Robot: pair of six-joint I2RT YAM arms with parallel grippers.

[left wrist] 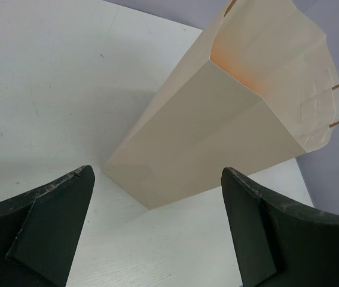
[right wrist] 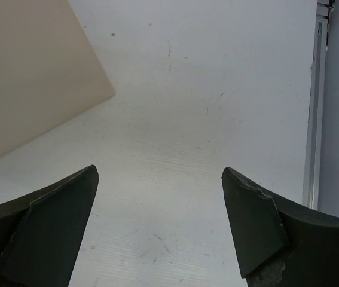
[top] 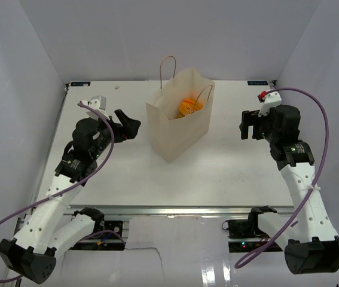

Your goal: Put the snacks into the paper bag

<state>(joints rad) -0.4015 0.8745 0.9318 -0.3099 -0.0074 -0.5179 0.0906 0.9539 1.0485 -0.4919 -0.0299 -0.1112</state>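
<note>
Orange pouch point(top: 188, 107) in paper bag point(top: 169, 134) seen only overhead; left end effector point(top: 127, 127), right end effector point(top: 251, 125) open.

White table point(top: 229, 173), pale grey walls point(top: 127, 36), metal rail point(top: 157, 211) along near edge

The white table point(top: 229, 167) carries the paper bag point(top: 175, 128).

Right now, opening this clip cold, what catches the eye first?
The tan paper bag stands upright mid-table, an orange-yellow pouch showing inside its open top. The left hand and right hand hang open and empty on either side of it.
</note>
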